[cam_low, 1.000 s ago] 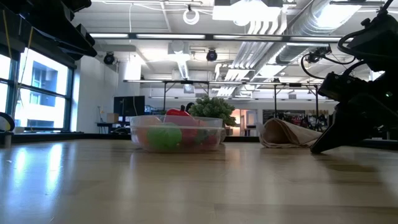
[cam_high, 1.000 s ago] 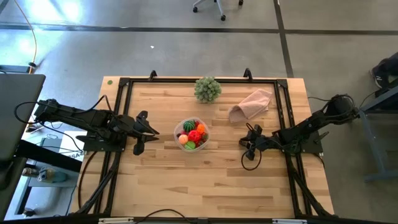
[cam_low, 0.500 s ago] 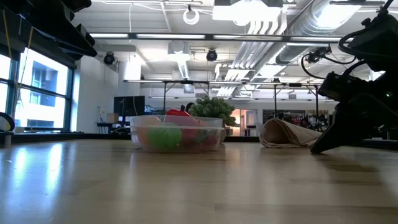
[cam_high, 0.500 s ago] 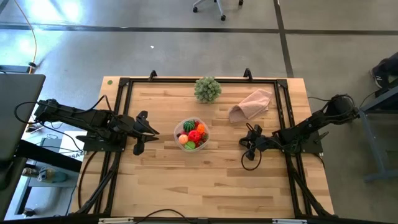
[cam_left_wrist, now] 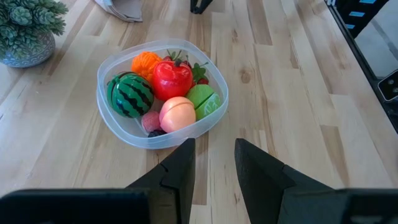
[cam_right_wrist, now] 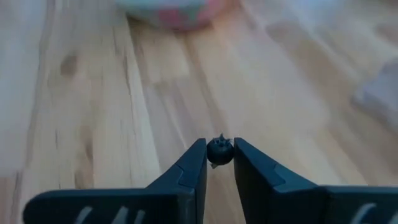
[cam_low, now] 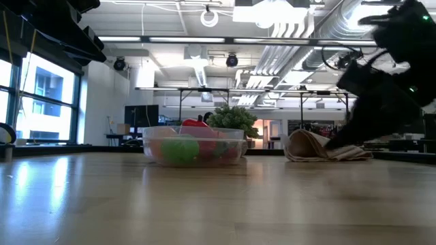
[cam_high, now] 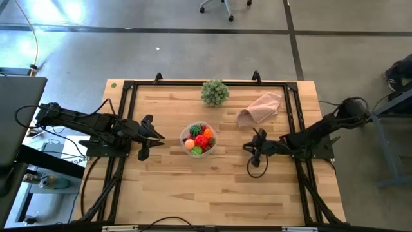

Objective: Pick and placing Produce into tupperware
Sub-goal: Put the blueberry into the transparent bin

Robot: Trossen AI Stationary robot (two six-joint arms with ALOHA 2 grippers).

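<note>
The clear tupperware [cam_high: 199, 139] stands mid-table and holds the produce: a striped green piece [cam_left_wrist: 129, 94], a red one [cam_left_wrist: 171, 79], an orange one [cam_left_wrist: 147, 62], a pink one [cam_left_wrist: 177, 113] and a light green one [cam_left_wrist: 205, 101]. My right gripper [cam_high: 250, 149] hangs low over the table, to the right of the tupperware, and is shut on a tiny dark berry [cam_right_wrist: 219, 151]. My left gripper [cam_left_wrist: 214, 155] waits open left of the tupperware, pointing at it, with nothing between its fingers. My right gripper pinches the tiny dark berry [cam_right_wrist: 219, 149] between its two fingertips, at their very ends. The fingers slant down toward the table's left side. The berry is lifted a little clear of the wood.
A pale green leafy ball [cam_high: 214, 92] sits at the table's far edge, and a pinkish-beige cloth [cam_high: 261, 107] lies beyond my right gripper. A black rail frame [cam_high: 129, 87] borders the table. A cable loop [cam_high: 257, 169] hangs under my right arm.
My right gripper has risen a little off the table and moved slightly toward the tupperware. My left arm has kept still.
</note>
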